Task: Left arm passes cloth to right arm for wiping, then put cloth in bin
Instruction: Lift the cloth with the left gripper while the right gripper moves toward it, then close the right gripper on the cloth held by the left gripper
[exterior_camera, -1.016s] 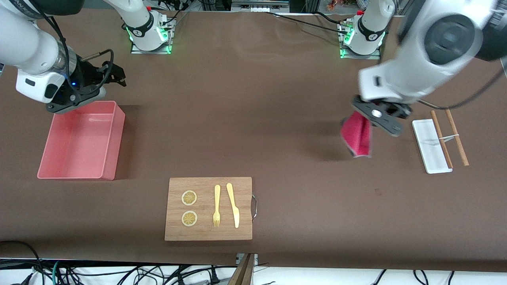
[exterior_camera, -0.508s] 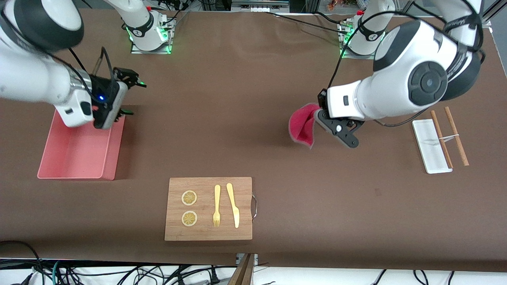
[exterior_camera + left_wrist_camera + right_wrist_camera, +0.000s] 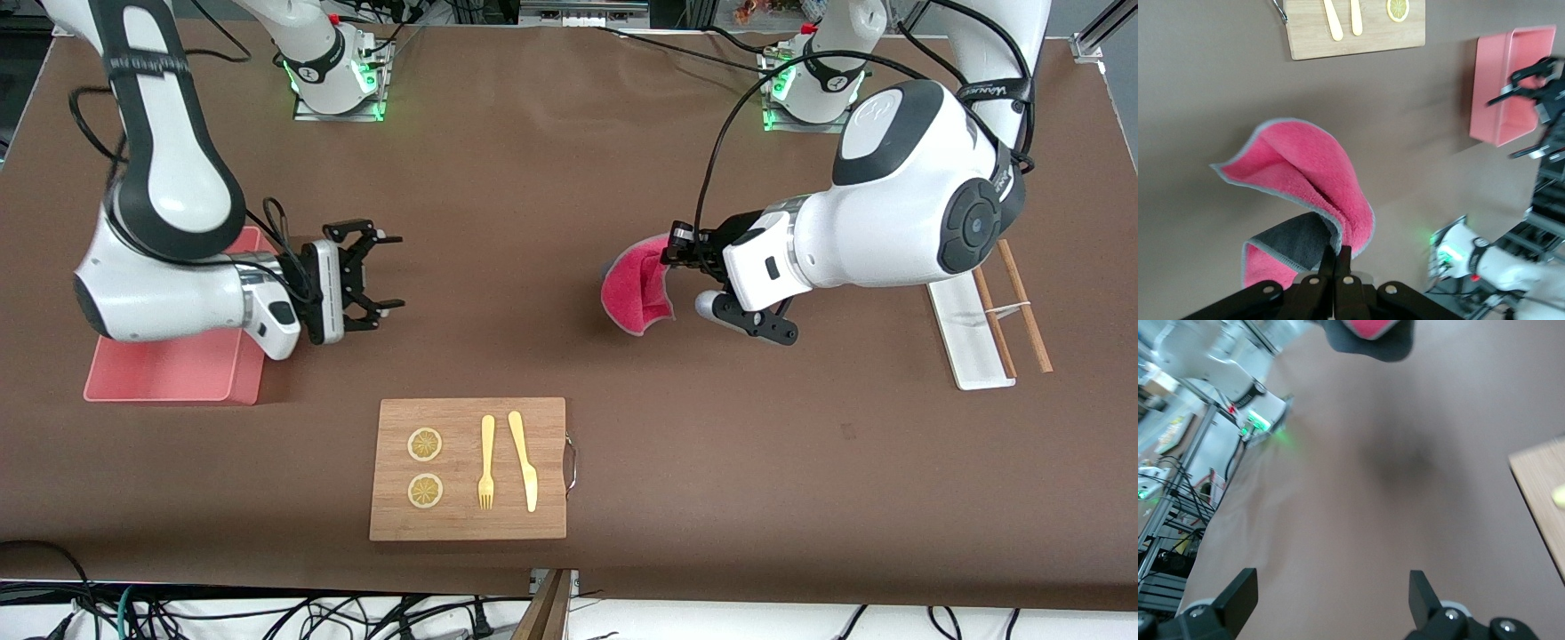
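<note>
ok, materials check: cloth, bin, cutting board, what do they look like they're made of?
cloth: soft fabric, likely microfibre; fuzzy pink nap, grey reverse, stitched edge, droops from the shut left gripper.
bin: probably plastic; smooth, uniform pink, thin straight walls.
cutting board: looks like wood or bamboo; tan with grain lines, matte, metal handle.

magenta-and-grey cloth [image 3: 633, 292], pink bin [image 3: 169, 378]

The cloth [image 3: 633, 292] [image 3: 1305, 180] hangs in the air over the bare middle of the table, pinched at one edge, folded and drooping, its magenta-pink face showing with a grey hem and a patch of dark grey face near the pinch. The bin [image 3: 169, 378] [image 3: 1511, 83], a shallow pink rectangular tub, sits upright toward the right arm's end of the table, well apart from the cloth.
</note>
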Motion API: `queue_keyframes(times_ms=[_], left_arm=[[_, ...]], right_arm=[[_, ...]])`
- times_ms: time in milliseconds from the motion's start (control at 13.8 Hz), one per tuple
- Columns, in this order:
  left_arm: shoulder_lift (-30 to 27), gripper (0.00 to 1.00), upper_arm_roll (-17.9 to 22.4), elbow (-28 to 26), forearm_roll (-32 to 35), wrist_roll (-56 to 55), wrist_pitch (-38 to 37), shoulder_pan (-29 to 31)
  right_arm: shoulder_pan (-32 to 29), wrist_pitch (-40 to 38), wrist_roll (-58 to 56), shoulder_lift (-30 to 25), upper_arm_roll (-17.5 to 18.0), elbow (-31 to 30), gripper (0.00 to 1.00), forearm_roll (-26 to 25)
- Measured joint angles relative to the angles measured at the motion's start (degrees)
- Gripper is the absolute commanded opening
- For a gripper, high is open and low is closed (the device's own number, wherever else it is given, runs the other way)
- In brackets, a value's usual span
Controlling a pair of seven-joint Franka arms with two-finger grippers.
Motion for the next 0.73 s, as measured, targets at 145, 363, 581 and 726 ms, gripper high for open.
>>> queue_keyframes(times_ms=[145, 363, 581, 726], left_arm=[[0.0, 0.0, 0.05, 0.52, -3.04, -6.65, 1.58, 0.4], [0.0, 0.0, 0.07, 0.64, -6.53, -12.74, 3.48, 1.14], [0.0, 0.0, 0.04, 0.64, -7.77, -15.69, 4.11, 1.15], [0.03, 0.0, 0.02, 0.64, -7.84, -15.91, 4.15, 1.13]], right_arm=[[1.8, 1.57, -5.61, 2.91, 0.21, 0.04, 1.0, 5.17], [6.2, 6.86, -6.69, 3.86, 0.42, 0.33, 1.0, 9.7], [10.29, 12.12, -6.68, 3.76, 0.52, 0.91, 1.0, 14.28], [12.58, 15.25, -5.93, 3.75, 0.54, 1.04, 1.0, 16.99]])
